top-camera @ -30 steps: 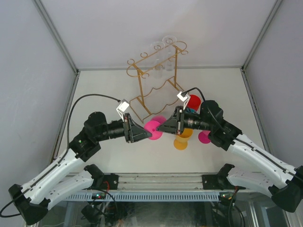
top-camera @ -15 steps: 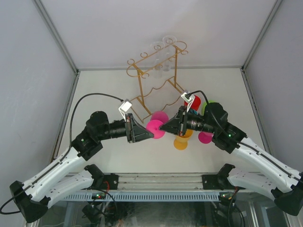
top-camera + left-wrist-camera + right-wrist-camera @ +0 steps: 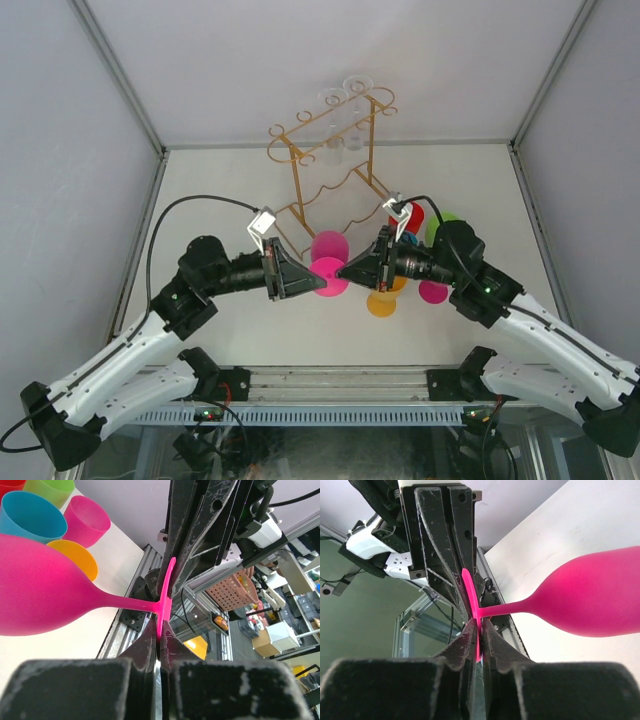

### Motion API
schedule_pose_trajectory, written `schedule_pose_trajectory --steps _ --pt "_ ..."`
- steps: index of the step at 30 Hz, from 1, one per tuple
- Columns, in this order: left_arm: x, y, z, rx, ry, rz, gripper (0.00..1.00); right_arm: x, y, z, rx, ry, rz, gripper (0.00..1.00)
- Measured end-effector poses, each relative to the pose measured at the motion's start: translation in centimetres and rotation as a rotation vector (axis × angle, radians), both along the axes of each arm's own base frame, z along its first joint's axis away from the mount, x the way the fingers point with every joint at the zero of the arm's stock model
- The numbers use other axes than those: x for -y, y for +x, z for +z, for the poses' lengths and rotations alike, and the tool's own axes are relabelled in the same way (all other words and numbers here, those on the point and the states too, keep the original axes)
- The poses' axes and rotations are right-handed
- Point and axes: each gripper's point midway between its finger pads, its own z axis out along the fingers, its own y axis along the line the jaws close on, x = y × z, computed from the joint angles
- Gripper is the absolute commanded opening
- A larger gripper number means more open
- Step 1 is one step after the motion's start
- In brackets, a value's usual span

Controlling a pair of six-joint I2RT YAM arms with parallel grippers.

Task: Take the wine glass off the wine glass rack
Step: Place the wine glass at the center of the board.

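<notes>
Wine glass (image 3: 329,250): hangs sideways at centre of top view, just below wine glass rack (image 3: 296,190), clear of its wire. Foot pinched from both sides: right gripper (image 3: 347,270) clamped on it, left gripper (image 3: 316,279) now clamped too, open a second ago. Looks like handover; removal essentially done.

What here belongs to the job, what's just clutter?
Job: pink wine glass, wine glass rack, left claw, right claw, both shut on its foot.
Clutter: orange cup, pink cup, red cup, green cup, blue cup, clear glasses on the rack.
</notes>
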Motion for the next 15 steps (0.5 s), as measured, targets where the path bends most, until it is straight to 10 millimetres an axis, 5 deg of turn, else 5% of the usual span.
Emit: schedule_pose_trajectory --steps 5,15 --pt "-0.3 -0.3 -0.8 0.059 0.044 0.015 0.0 1.1 0.5 0.3 0.03 -0.005 -0.063 0.47" --pt "-1.4 -3.8 -3.3 0.47 0.144 -0.08 0.0 7.4 5.3 1.7 0.061 -0.023 -0.4 0.57"
